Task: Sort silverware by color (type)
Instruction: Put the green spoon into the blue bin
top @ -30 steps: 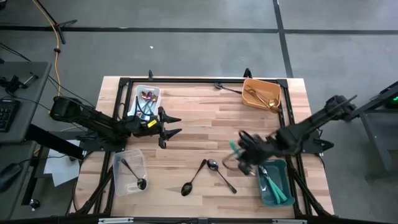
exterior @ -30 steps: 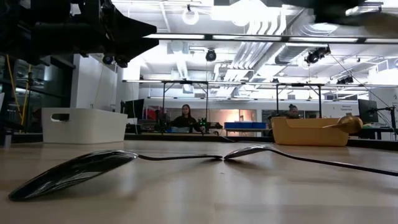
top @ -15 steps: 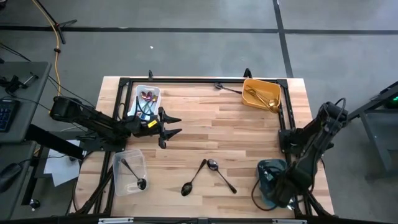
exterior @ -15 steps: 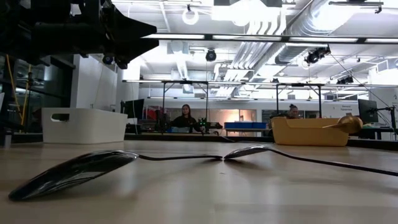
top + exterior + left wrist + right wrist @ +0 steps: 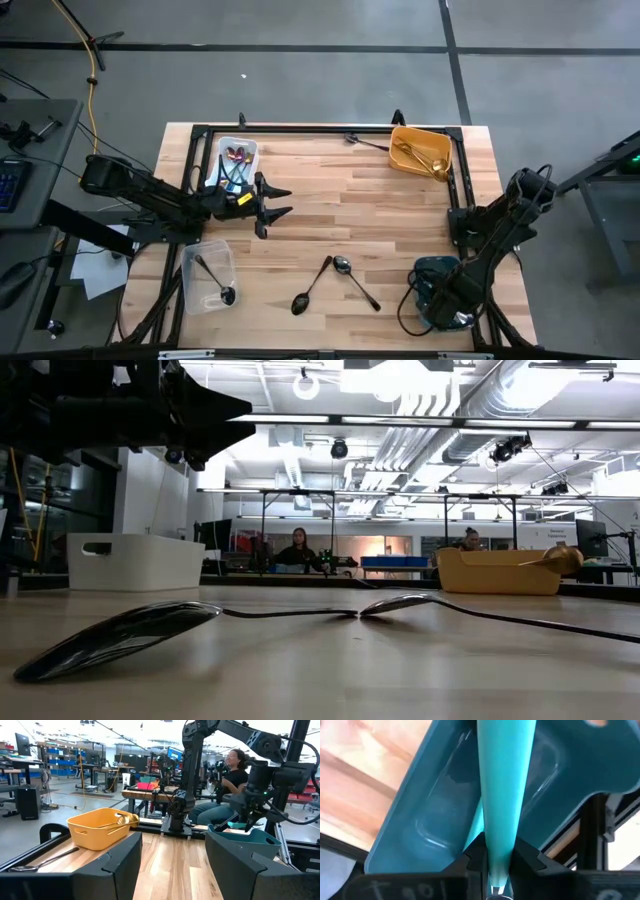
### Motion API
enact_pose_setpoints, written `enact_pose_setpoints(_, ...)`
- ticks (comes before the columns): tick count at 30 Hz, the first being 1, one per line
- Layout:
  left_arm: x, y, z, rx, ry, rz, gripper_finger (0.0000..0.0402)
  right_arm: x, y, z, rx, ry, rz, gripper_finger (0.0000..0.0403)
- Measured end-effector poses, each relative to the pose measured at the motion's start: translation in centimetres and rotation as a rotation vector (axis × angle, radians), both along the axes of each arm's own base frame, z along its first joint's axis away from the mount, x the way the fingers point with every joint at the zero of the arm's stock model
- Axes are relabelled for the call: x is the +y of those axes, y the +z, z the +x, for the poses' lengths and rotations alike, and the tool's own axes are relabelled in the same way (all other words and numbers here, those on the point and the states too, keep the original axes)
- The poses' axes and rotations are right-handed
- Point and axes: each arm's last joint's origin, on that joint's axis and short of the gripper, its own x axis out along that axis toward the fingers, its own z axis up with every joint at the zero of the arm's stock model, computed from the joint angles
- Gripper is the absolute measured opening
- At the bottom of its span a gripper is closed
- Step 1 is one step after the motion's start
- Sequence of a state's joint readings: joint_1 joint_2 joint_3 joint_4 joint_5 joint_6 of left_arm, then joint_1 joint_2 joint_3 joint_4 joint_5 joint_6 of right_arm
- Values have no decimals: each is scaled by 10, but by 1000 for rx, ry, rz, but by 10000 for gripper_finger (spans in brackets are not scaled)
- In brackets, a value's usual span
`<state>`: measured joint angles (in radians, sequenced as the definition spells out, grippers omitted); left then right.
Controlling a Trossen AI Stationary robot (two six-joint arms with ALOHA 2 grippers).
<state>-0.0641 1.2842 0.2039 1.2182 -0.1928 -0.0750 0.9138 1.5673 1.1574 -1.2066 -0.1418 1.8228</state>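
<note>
Between right fingers (image 5: pixel 496 862) (wrist-only): teal handle (image 5: pixel 504 785)

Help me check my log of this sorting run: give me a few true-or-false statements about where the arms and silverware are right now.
1. The right gripper is shut on a teal-handled utensil over the teal bin. True.
2. The wood between the bins is bare. False: two dark spoons lie there.
3. The left gripper holds a spoon. False: its fingers are open, holding nothing.
4. The orange bin holds gold utensils. True.
5. The clear bin holds a dark spoon. True.
</note>
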Motion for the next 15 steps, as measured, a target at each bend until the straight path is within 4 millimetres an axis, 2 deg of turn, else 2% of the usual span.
enact_pose_setpoints(6,0,0,0,1,0,0,211,3,-3,2,-21,-1,35,43)
enact_pose_setpoints(15,0,0,0,1,0,0,211,2,-3,3,-66,-34,-4,43)
